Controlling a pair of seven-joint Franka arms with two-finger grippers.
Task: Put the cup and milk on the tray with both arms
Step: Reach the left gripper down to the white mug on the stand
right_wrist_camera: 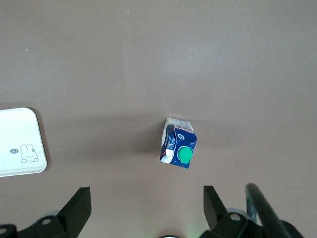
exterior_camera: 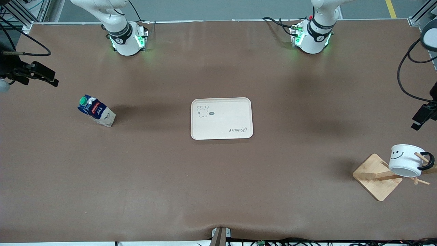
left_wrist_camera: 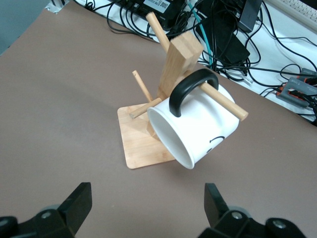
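The cream tray (exterior_camera: 222, 118) is a smooth, flat rectangle with rounded corners and a low raised rim, lying mid-table on matte brown covering, with bare surface all around it. The milk (exterior_camera: 96, 111), a small gable-top carton with a green round cap, stands upright toward the right arm's end of the table, well apart from the tray. The cup (exterior_camera: 406, 160), glossy white with a black handle, hangs tilted by that handle on a peg of a pale wooden rack (exterior_camera: 377, 176) near the left arm's end, its square base resting close to the table's edge.

The left gripper (left_wrist_camera: 147, 210) hovers over the table beside the rack, fingers spread wide and holding nothing. The right gripper (right_wrist_camera: 147, 210) hangs above the carton, fingers likewise wide apart and empty. In the front view both hands sit at the margins, seemingly partly cut off.
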